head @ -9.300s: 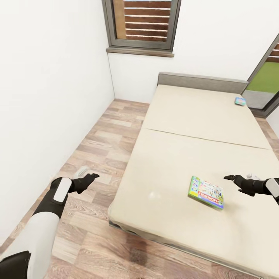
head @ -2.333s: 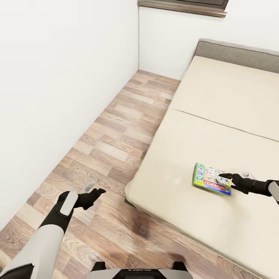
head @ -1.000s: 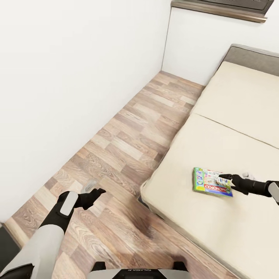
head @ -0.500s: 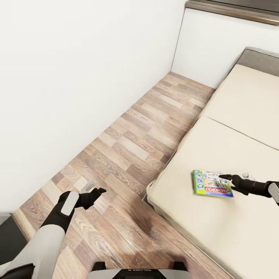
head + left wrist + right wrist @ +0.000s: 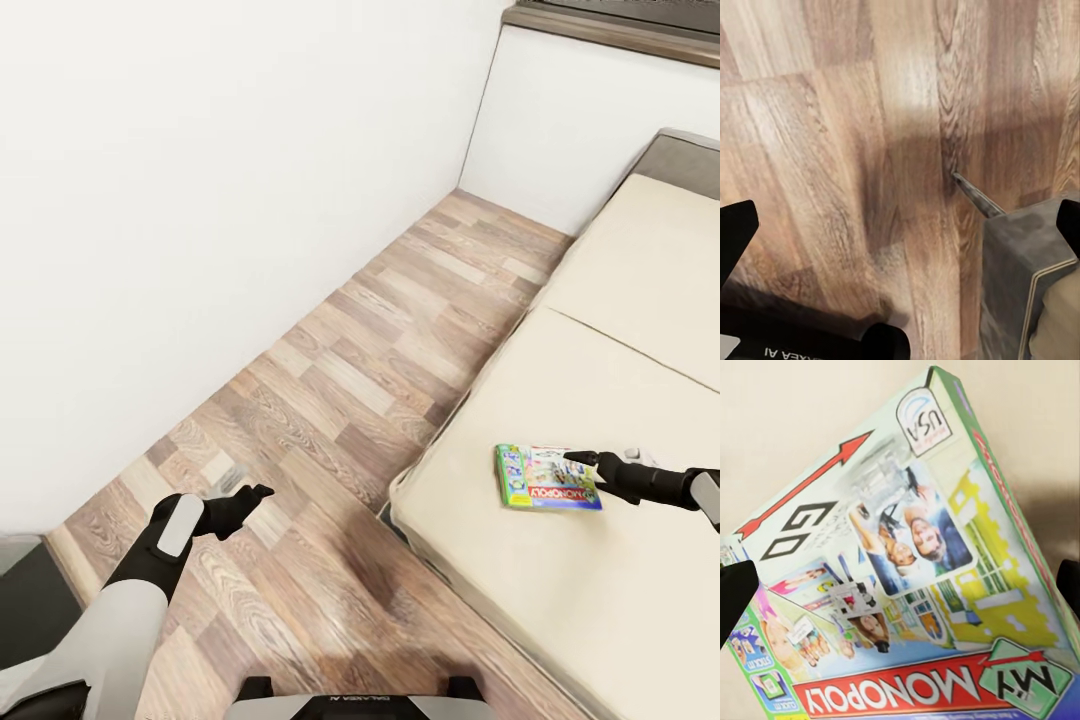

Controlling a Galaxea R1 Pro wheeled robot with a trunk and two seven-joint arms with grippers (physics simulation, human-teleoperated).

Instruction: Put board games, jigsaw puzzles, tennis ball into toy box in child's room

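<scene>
A green-edged board game (image 5: 545, 478) with a Monopoly lid lies flat on the bed (image 5: 620, 330), near the corner of the beige mattress. My right gripper (image 5: 578, 460) hovers over the end of the box nearest it. In the right wrist view the lid of the board game (image 5: 907, 585) spreads wide between the two black fingertips (image 5: 735, 585) of my right gripper (image 5: 900, 585), which is open. My left gripper (image 5: 255, 492) hangs open above the wood-plank floor (image 5: 350, 370), holding nothing. Beside my left gripper (image 5: 904, 225) in the left wrist view is the bed's dark grey frame corner (image 5: 1020, 270).
A white wall (image 5: 200, 200) runs along the left, leaving a strip of plank floor between it and the bed. A window sill (image 5: 620, 25) sits high at the back right. My base (image 5: 360, 695) shows at the lower edge, and a dark patch (image 5: 20, 610) lies at the lower left.
The whole picture has swung, so the camera turned and more of the left wall and floor shows. My right gripper stays over the board game's end. The left arm holds its pose.
</scene>
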